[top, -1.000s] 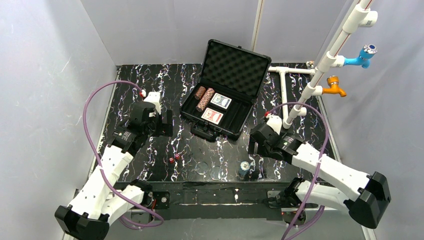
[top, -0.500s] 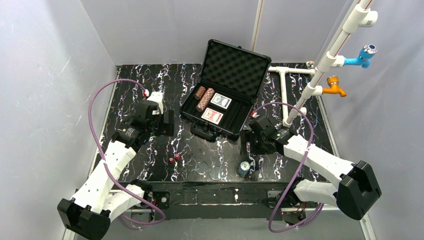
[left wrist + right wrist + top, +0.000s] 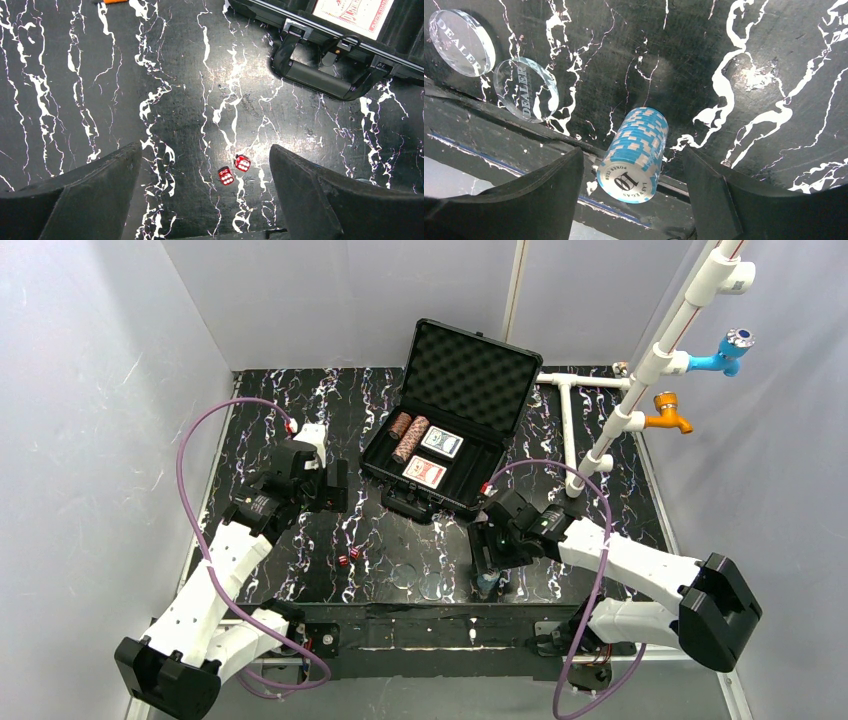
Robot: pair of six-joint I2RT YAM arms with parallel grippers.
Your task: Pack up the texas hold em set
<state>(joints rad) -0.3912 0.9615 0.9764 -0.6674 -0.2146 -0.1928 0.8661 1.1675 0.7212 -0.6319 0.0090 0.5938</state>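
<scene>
Black table (image 3: 300, 420) with white squiggly lines sat inside a box with grey walls. The left gripper (image 3: 205, 148) hung over the table with its two fingers spread very wide. It held nothing. Two little red dice (image 3: 234, 169) lay side by side on the table between those fingers, a bit nearer the right one. They touched neither finger.

Ahead of that gripper and off to its right sat the black case (image 3: 470, 368). Its lid stood up and its handle pointed back at the gripper. Inside the case lay two rows of brown and red chips (image 3: 408, 437). Two packs of cards (image 3: 442, 443) lay next to them.

The right gripper (image 3: 631, 152) was down low at the near edge of the table. Its fingers were open, with one on each side of a stack of blue chips (image 3: 635, 142). The top chip said 10. A small gap showed on both sides of the stack, so the gripper had hold of nothing.

Two clear round discs (image 3: 526, 89) marked DEALER lay flat on the table to the left of this gripper. The case was well ahead of it. A white pipe frame (image 3: 655, 360) with a blue tap and an orange tap stood far off to its right.
</scene>
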